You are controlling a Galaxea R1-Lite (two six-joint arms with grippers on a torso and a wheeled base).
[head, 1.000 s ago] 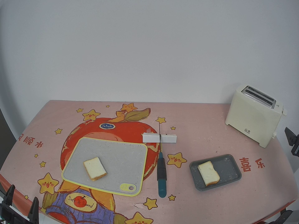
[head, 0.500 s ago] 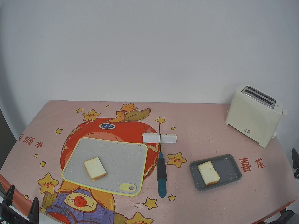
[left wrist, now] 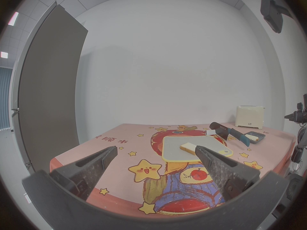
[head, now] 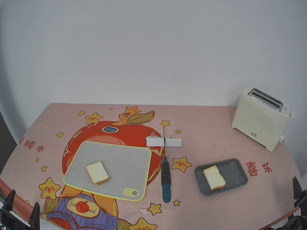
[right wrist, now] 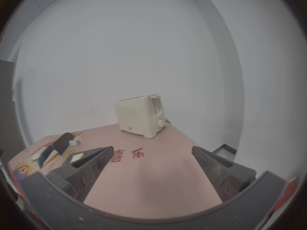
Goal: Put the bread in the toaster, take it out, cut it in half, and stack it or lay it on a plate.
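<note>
One half slice of bread [head: 97, 172] lies on the grey cutting board [head: 124, 163], and another half [head: 214, 177] lies in the dark grey tray plate [head: 235, 173]. A knife with a teal and black handle [head: 165, 179] rests between them, its blade in a white holder [head: 163, 141]. The cream toaster [head: 261, 117] stands at the back right with empty slots. My left gripper [left wrist: 153, 157] hangs open off the table's near left corner [head: 21, 210]. Off the near right edge, my right gripper [right wrist: 150, 157] is open and empty, with its fingers [head: 297, 189] showing at the table edge.
The table wears a pink cloth [head: 204, 125] printed with a red apple and stars. A plain wall stands close behind. A tall grey panel [left wrist: 48, 93] stands to the left of the table.
The right gripper has dropped down along the table's right edge toward the near corner. The bread, knife, tray and left gripper stay where they were.
</note>
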